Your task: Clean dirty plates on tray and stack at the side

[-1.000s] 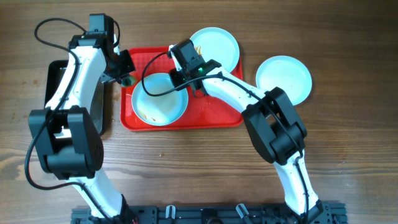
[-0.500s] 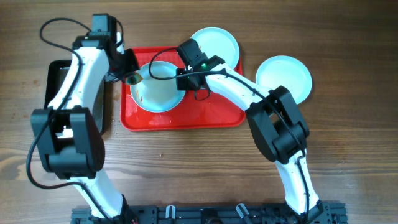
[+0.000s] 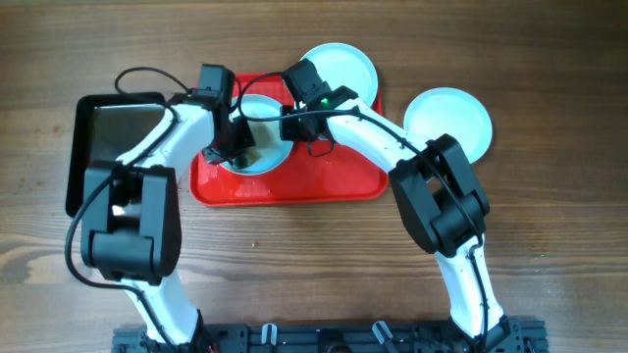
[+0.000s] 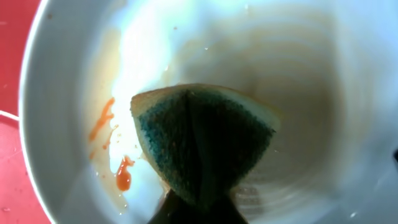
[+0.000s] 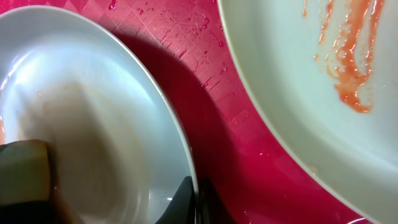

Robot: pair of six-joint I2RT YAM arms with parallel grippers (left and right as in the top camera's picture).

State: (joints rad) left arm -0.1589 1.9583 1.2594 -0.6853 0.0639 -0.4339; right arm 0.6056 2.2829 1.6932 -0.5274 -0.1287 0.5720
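While your right gripper (image 5: 194, 202) pinches the plate (image 4: 298, 74) rim, your left gripper (image 3: 230, 147) clamps the sponge (image 4: 202, 149). Sauce (image 4: 104, 121) lies just left of it in its wrist view.

Jaws pinch 1 plate (image 5: 112, 112) by its rim — streaked plate (image 5: 292, 81) beside.

Left wrist view: held plate (image 4: 298, 93) fills frame, rim cut off at top, right, bottom edges. Left gripper (image 4: 199, 213) only dark blur at bottom edge, pinching sponge (image 4: 205, 149). Right wrist view: sponge is blurred dark patch in bottom left corner. Other plate (image 5: 311, 74) cut off by top and right edges. Right gripper (image 5: 194, 200) cut off at bottom edge, nipping held plate rim. Overhead: arms cover much of held plate; sponge hidden, sauce too small to tell.
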